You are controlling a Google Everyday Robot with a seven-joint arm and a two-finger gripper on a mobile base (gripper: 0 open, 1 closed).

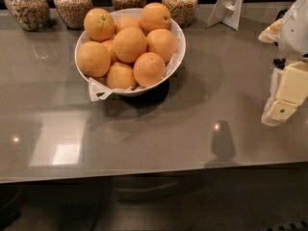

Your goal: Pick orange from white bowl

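The large, round, smooth-skinned orange (129, 44) tops the pile in the deep glossy white bowl (179, 57) on the grey bench (192, 129). It lies well left of the pale gripper (283, 105); the gripper is spread wide. The orange is round, with no long axis.

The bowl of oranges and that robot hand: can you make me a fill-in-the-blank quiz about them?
The white bowl heaped with oranges stands in the ____ half of the picture.
The hand hangs at the picture's ____ edge, well apart from the bowl.
Behind the bowl stand ____ glass jars in a row.
Missing words: left; right; four.
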